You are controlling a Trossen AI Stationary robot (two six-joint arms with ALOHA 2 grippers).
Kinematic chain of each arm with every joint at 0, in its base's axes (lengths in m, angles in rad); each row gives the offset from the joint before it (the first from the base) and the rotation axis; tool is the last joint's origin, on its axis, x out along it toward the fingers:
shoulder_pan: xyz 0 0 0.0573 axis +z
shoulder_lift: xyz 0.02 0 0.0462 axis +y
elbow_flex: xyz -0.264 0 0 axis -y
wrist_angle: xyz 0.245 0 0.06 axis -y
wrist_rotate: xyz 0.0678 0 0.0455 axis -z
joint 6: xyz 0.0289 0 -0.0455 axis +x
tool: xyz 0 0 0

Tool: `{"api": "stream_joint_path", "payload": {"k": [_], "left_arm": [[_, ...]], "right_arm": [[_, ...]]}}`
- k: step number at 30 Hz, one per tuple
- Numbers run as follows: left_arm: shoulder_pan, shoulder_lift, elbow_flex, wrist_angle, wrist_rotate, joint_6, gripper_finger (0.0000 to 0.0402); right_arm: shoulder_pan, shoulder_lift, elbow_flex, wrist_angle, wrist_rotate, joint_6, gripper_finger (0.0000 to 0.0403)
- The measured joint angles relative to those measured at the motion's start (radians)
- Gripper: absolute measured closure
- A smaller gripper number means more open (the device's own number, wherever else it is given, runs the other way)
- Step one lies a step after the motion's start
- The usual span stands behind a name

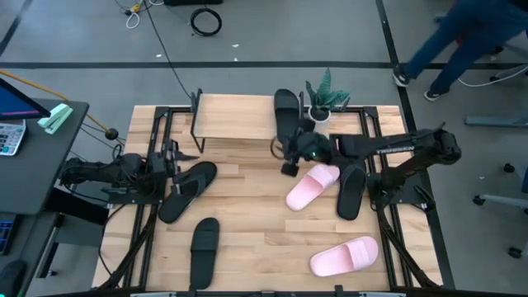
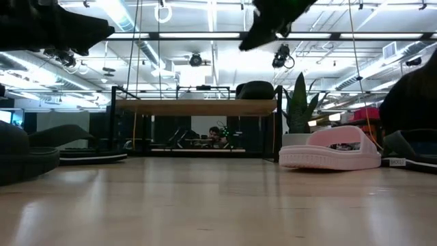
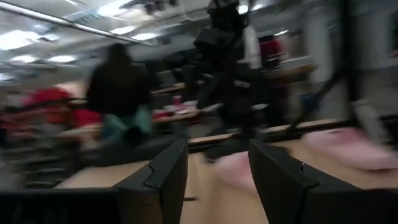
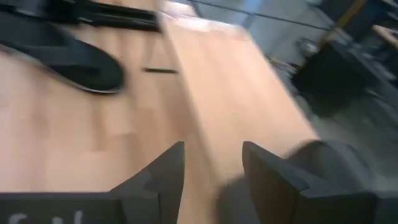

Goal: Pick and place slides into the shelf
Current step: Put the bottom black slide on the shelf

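The shelf (image 1: pixel 235 115) stands at the table's far middle, and one black slide (image 1: pixel 286 111) lies on the right end of its plank top. My right gripper (image 1: pixel 286 157) hovers open just in front of that end, above the table, with nothing between its fingers (image 4: pixel 211 180). A pink slide (image 1: pixel 312 186) and a black slide (image 1: pixel 351 191) lie below its arm. Another pink slide (image 1: pixel 344 256) and a black slide (image 1: pixel 204 247) lie near the front edge. My left gripper (image 1: pixel 169 161) moves, part open, at the table's left, beside a black slide (image 1: pixel 188 190).
A potted plant (image 1: pixel 326 99) stands at the shelf's right end, close to my right arm. A desk with a calculator (image 1: pixel 10 136) is off the table's left. A person (image 1: pixel 462 41) stands on the floor beyond the far right corner.
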Motion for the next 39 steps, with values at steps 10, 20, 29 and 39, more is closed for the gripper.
{"api": "stream_joint_path", "payload": {"k": [10,20,29,39], "left_arm": [[-0.076,0.118,0.003,-0.037,0.308,-0.337,0.0229],[-0.17,0.511,0.314,-0.192,0.298,-0.148,0.023],[-0.167,0.85,0.63,-0.582,0.049,-0.165,0.023],[-0.272,1.085,0.658,-0.59,0.072,-0.378,0.023]], "right_arm": [[0.136,0.0,0.0,0.0,-0.003,0.013,0.0236],[0.117,0.0,0.0,-0.009,-0.001,0.073,0.0236],[0.12,0.002,0.0,-0.076,-0.017,0.169,0.0236],[0.12,0.036,0.0,-0.076,-0.018,0.268,0.0236]]}}
